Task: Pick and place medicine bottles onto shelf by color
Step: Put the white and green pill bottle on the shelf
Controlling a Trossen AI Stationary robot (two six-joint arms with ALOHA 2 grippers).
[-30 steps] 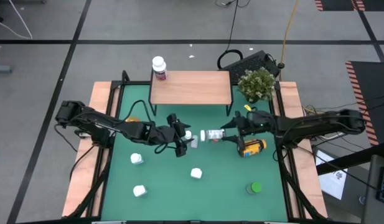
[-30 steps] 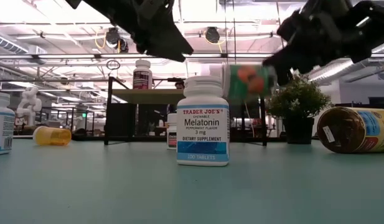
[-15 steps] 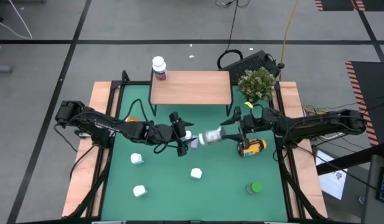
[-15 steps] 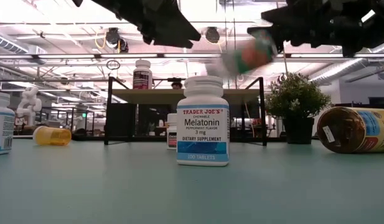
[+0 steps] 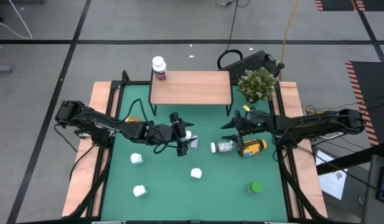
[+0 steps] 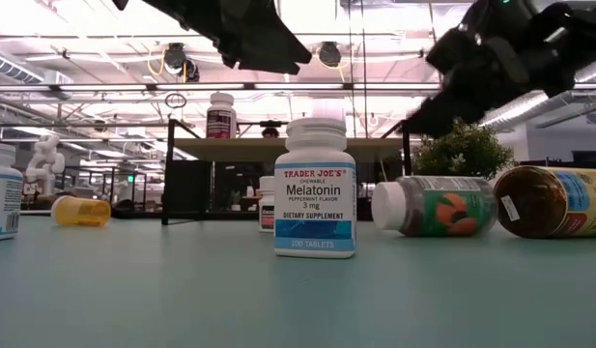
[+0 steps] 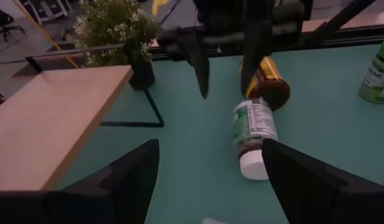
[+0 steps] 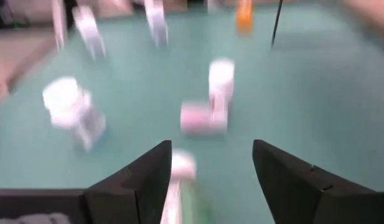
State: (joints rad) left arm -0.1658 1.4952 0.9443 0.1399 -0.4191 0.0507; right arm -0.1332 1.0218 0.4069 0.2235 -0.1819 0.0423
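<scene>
Bottle (image 5: pixel 224 147) now fallen from right end effector (image 5: pixel 236 126)

The high view looks straight down from above and takes in the whole tabletop (image 5: pixel 179 186), the shelf (image 5: pixel 190 87) at its far edge and both arms. The low view sits at tabletop height near the front edge, facing level across the surface toward the shelf (image 6: pixel 288 148) and the room beyond — a white melatonin bottle (image 6: pixel 315 188) stands close to the lens. The left wrist view looks forward across the tabletop toward the potted plant (image 7: pixel 117 28). The right wrist view faces the opposite way and is blurred. A fallen green bottle (image 5: pixel 223 147) appears in the high, low (image 6: pixel 438 206) and left wrist (image 7: pixel 252 134) views.
</scene>
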